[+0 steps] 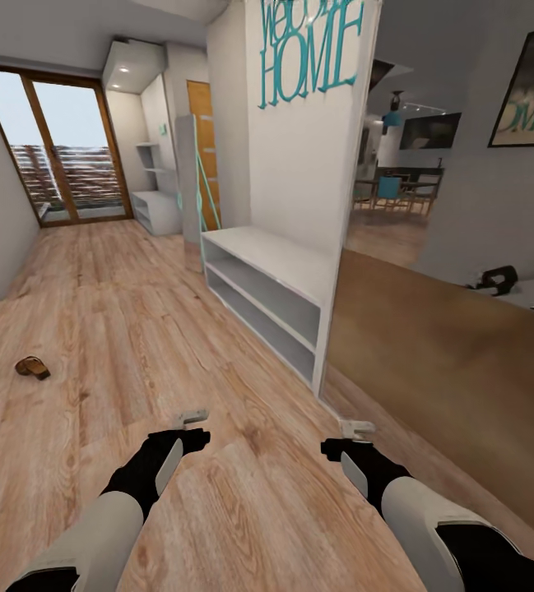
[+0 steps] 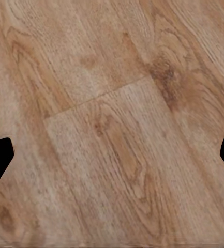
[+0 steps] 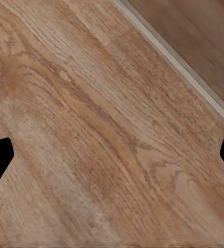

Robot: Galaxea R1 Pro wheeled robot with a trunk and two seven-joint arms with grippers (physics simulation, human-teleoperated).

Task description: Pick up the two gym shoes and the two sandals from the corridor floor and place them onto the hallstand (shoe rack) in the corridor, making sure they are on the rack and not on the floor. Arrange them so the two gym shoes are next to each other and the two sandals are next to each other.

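One dark brown sandal (image 1: 32,367) lies on the wood-plank corridor floor (image 1: 135,329), far to the left and ahead of my left arm. The gym shoes are out of view. The white hallstand (image 1: 271,284) stands against the wall ahead and to the right, its flat top and both shelves bare. My left gripper (image 1: 191,419) and right gripper (image 1: 357,429) hover low over the floor in front of me. Both are open and hold nothing. In the wrist views, the left gripper (image 2: 112,160) and the right gripper (image 3: 112,160) have bare planks between their dark fingertips.
A mirrored wardrobe front (image 1: 456,353) runs along the right, just past the hallstand's near end. Its floor rail (image 3: 179,62) lies close to my right gripper. A glass balcony door (image 1: 61,156) and a further white shelf unit (image 1: 158,212) close the corridor's far end.
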